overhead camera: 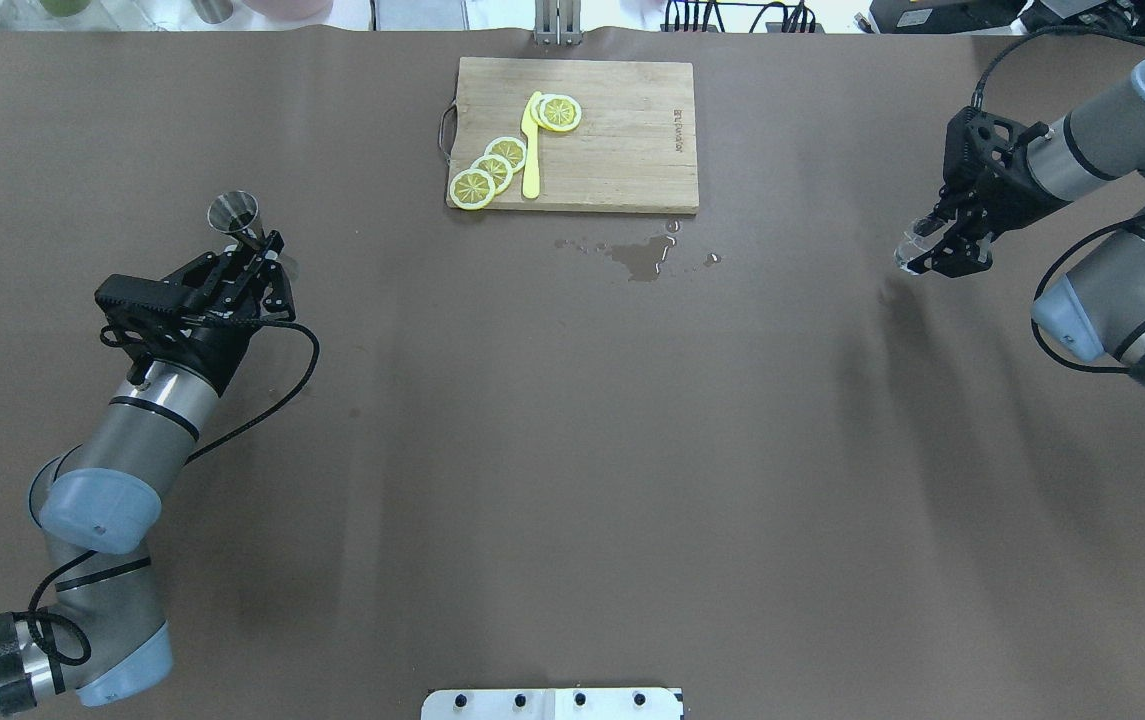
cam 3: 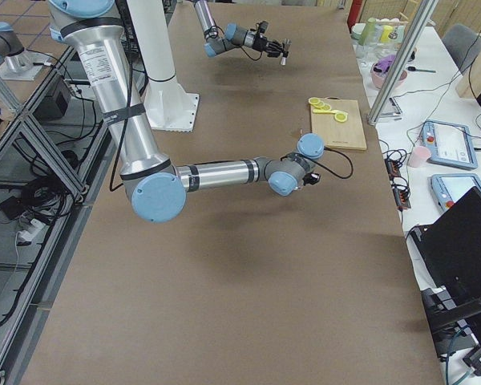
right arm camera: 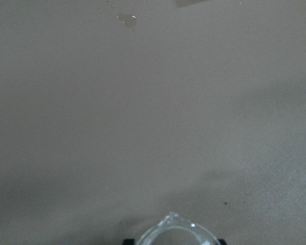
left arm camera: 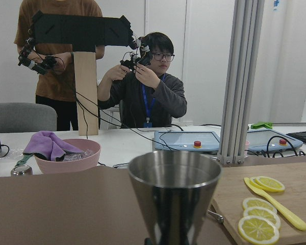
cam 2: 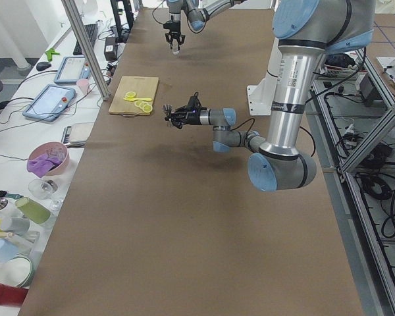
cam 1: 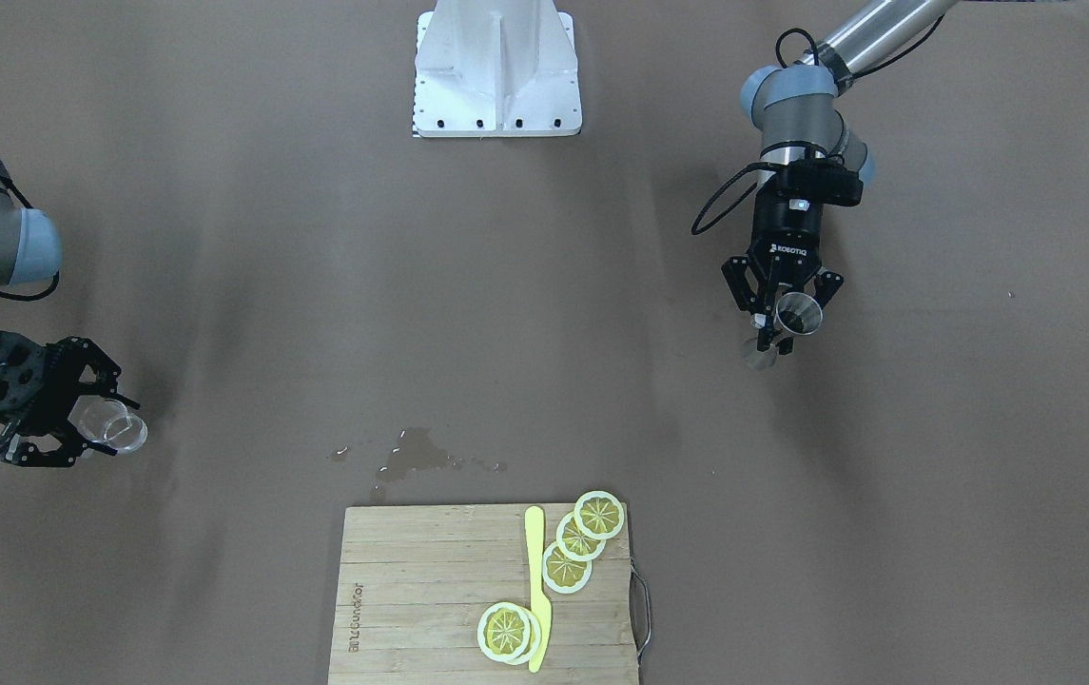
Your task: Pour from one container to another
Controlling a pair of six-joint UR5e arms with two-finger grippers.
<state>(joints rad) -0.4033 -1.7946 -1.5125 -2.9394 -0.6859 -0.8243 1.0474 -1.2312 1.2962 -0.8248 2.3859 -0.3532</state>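
The left gripper (cam 1: 787,314) is closed on the waist of the metal jigger (cam 1: 799,314), which is held over the left side of the table (cam 1: 544,333). In the left wrist view the jigger's upper cone stands upright with its mouth upward, and it is carried clear of the table surface.

The right gripper (cam 1: 106,419) is clamped on the clear glass cup (cam 1: 118,430) over the opposite side of the table, with the cup's base pointing away from the wrist. Only the rim is seen at the bottom of the right wrist view, above bare brown table. Whether any liquid is in the cup cannot be told.

The two containers are well apart, with about half the width of the top view between them. A wet patch (cam 1: 416,455) lies on the table between the arms, just beside the near edge of a wooden cutting board (cam 1: 411,590) that carries lemon slices (cam 1: 566,569) and a yellow knife (cam 1: 536,590).

The step in hand is judged to be the carrying stage: both vessels are grasped, but no pour is begun. For the next move, the two arms would need to be brought toward the middle. The cup would need to be set down on the table and let go, and the jigger then tipped slowly over it. Close alignment is called for, since the cup's opening is small.
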